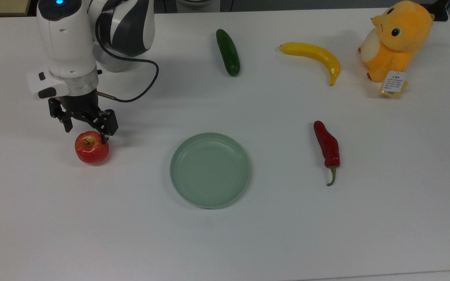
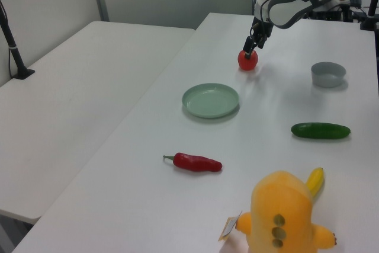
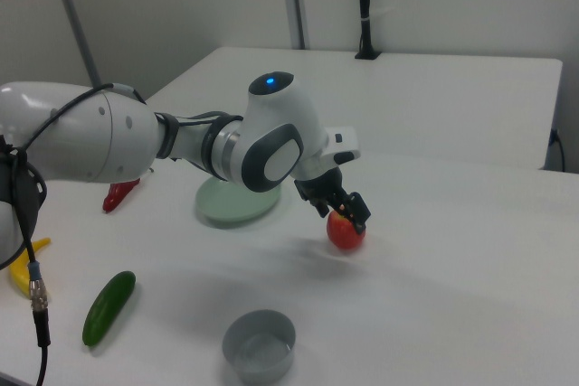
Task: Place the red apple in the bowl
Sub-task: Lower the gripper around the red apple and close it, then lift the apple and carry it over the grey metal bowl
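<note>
We note the gripper (image 1: 85,130) low over the red apple (image 1: 91,147), fingers (image 1: 68,125) spread apart and empty, one tip at the apple's upper edge in the top view. The apple rests on the white counter (image 1: 248,234), to the top view's left of the pale-green plate (image 1: 210,169). In the top view the bowl (image 1: 109,62) is mostly hidden behind the arm (a sliver of grey rim shows); the left view shows it whole (image 2: 328,74), well apart from the apple (image 2: 247,59), and the right view puts it (image 3: 259,345) in the foreground, nearer the camera than the apple (image 3: 345,230). The right view also shows the gripper (image 3: 346,206) pressed close against the apple's top, though we cannot tell contact for certain. Elsewhere on the counter: cucumber (image 1: 227,52), banana (image 1: 313,56), red chili pepper (image 1: 327,147), orange plush toy (image 1: 395,40).
</note>
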